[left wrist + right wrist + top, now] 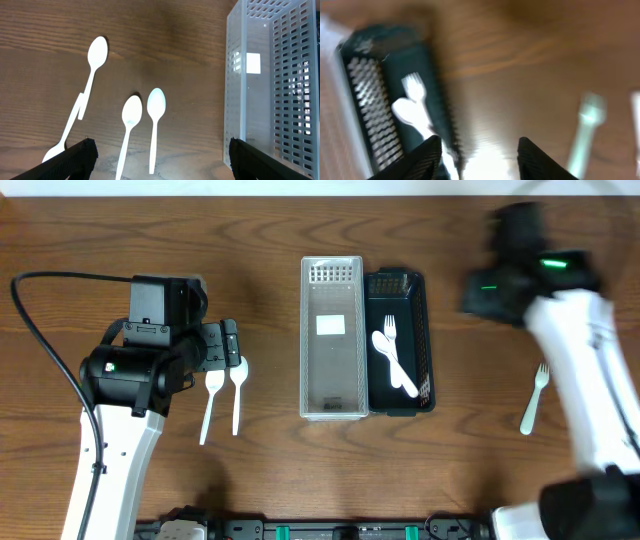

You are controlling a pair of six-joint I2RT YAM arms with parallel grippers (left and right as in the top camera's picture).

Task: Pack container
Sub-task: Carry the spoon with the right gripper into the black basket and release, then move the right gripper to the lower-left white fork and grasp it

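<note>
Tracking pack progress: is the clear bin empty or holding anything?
Empty. Overhead, the clear bin shows only a white square on its floor; the cutlery lies in the black bin beside it.

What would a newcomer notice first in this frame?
Two bins sit side by side at mid-table: an empty clear container, and on its right a black container holding a white fork and spoon. The left gripper hangs open over loose white spoons at the left, and the blurred right arm is near a lone fork.

Overhead looks straight down on the whole tabletop (250, 230). Wrist views are close: left on spoons (131, 112), right on black bin (390, 40).
</note>
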